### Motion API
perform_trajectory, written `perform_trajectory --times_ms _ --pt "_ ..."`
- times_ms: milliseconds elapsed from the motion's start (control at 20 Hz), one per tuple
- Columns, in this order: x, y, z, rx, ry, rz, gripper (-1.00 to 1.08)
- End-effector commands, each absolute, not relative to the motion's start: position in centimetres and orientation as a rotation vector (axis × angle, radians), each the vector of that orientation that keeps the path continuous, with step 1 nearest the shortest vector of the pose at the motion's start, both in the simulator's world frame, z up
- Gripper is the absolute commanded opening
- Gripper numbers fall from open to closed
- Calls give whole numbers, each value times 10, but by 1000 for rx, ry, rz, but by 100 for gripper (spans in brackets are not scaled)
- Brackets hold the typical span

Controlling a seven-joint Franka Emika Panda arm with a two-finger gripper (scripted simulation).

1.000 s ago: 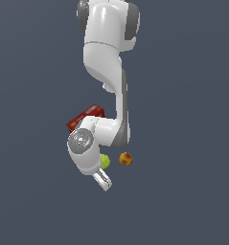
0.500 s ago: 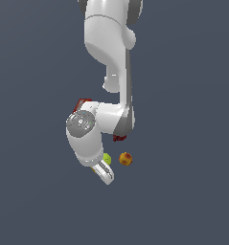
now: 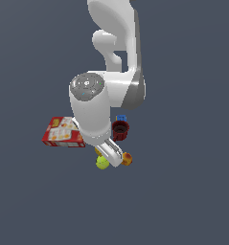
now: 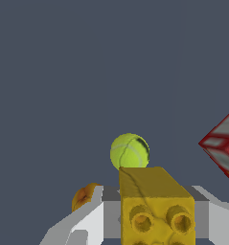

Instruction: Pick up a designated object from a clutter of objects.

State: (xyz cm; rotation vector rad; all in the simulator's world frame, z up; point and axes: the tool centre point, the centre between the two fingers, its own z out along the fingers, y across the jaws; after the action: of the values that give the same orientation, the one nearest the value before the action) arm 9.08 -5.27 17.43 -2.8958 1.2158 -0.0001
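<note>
The designated object, a tiny yellow cube with round studs (image 4: 156,210), lies between my gripper's (image 4: 156,225) two white fingers (image 4: 82,222), one on each side. The gripper is closed on it, with grey inner faces showing beside the cube. In the exterior view only a yellow sliver of the cube (image 3: 97,151) shows beside the gripper (image 3: 113,160), which points down into the clutter. The yellow-green ball (image 4: 129,151) (image 3: 102,162) lies just beyond the cube. The orange-red ball (image 4: 85,196) (image 3: 127,159) sits by one finger.
A red-and-white printed box (image 3: 63,132) (image 4: 223,143) lies on the exterior view's left. A dark red cup (image 3: 120,129) and a small blue item (image 3: 121,117) stand behind the gripper, partly hidden by the arm.
The arm has swung and the wrist has turned, lifting the gripper and the cube back toward the arm's base. The box, partly hidden by the arm half a second ago, has moved left and now lies flat. The balls have not moved.
</note>
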Motion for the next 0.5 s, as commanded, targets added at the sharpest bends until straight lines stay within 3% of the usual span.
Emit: perform_trajectory --times_ms 0,450 --pt "83 -46 203 -2896 1216 -1 -100" --pt "57 -21 304 -2897 1217 -1 -100"
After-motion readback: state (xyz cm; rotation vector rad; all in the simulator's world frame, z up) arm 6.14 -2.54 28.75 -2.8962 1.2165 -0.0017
